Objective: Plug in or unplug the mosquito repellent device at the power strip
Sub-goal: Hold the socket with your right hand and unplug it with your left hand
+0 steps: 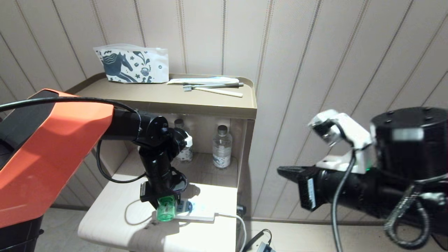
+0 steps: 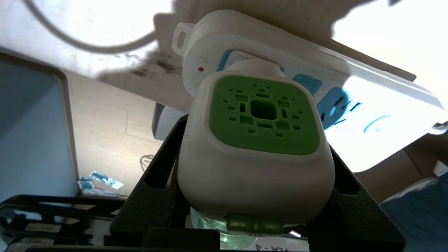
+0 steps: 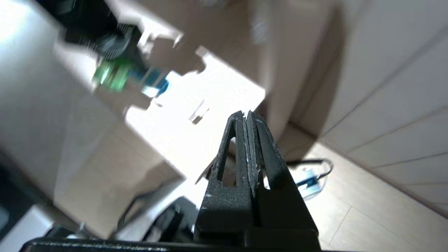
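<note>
Head view, lower shelf of a beige bedside stand (image 1: 164, 101): power strip (image 1: 196, 213), white, flat on the pale shelf board, blue sockets facing up, white cord (image 1: 239, 224) leaving its right end and dropping over the edge. Mosquito repellent device (image 1: 165, 209), translucent green bottle pointing toward the camera, at the strip's left end, seated against a socket. Left gripper (image 1: 161, 201), black, reaching down from the orange-shelled left arm, clamped on the device's white head.

Left wrist view: black fingers (image 2: 154, 189) pressed against both flanks of the device (image 2: 259, 157); green vented panel on the white head facing the camera; rear of the head flush against the power strip (image 2: 350, 105); further blue sockets unoccupied beside it; green bottle just visible below the head.

Right wrist view: right gripper (image 3: 247, 140), jaws pressed together, nothing between them, in the air well apart from the stand, over the wooden floor; picture blurred, device (image 3: 112, 75) only a green smear far off.

Head view, right side: right gripper (image 1: 290, 173), black, level, pointing left toward the stand.

Back of the lower shelf: two clear water bottles (image 1: 222, 147). Top shelf: horse-print pouch (image 1: 132, 64), toothbrushes (image 1: 213, 89).
</note>
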### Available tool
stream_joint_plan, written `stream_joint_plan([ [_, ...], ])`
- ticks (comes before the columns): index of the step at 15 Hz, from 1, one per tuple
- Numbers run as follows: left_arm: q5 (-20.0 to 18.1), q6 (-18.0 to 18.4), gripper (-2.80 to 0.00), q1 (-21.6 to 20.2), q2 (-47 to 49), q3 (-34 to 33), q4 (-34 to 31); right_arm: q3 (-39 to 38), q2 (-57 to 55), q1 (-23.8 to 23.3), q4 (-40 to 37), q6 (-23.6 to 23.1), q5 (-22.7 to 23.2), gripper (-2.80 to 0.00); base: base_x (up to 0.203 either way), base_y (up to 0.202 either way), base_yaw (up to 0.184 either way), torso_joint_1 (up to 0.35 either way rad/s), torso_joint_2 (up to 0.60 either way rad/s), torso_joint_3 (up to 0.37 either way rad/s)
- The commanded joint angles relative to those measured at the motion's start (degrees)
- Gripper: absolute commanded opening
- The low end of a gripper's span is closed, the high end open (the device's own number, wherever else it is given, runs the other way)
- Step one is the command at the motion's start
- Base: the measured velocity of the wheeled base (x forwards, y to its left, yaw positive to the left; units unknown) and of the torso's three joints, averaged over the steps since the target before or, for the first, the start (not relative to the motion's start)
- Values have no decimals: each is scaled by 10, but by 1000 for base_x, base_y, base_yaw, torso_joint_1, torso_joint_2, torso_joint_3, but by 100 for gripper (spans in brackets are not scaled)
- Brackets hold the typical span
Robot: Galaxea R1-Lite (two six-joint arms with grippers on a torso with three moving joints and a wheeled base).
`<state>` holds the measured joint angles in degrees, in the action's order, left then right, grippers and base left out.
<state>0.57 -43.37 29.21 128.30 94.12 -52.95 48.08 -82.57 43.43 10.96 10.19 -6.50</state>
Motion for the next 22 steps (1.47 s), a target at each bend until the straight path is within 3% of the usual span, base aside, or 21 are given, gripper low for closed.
stream_joint_plan([
  [1, -1, -3, -280, 1, 4, -5, 6, 7, -116, 33, 4, 0, 9, -280, 0, 0, 0, 0, 0, 0],
  [6, 0, -2, -280, 1, 15, -2, 9, 55, -285, 60, 34, 0, 70, -280, 0, 0, 0, 0, 0, 0],
  [16, 0, -2, -280, 2, 8, -17, 8, 188, -447, 67, 40, -11, 71, -280, 0, 0, 0, 0, 0, 0],
  [22, 1, -2, -280, 3, 5, -17, 8, 207, -473, 66, 39, -12, 70, -280, 0, 0, 0, 0, 0, 0],
])
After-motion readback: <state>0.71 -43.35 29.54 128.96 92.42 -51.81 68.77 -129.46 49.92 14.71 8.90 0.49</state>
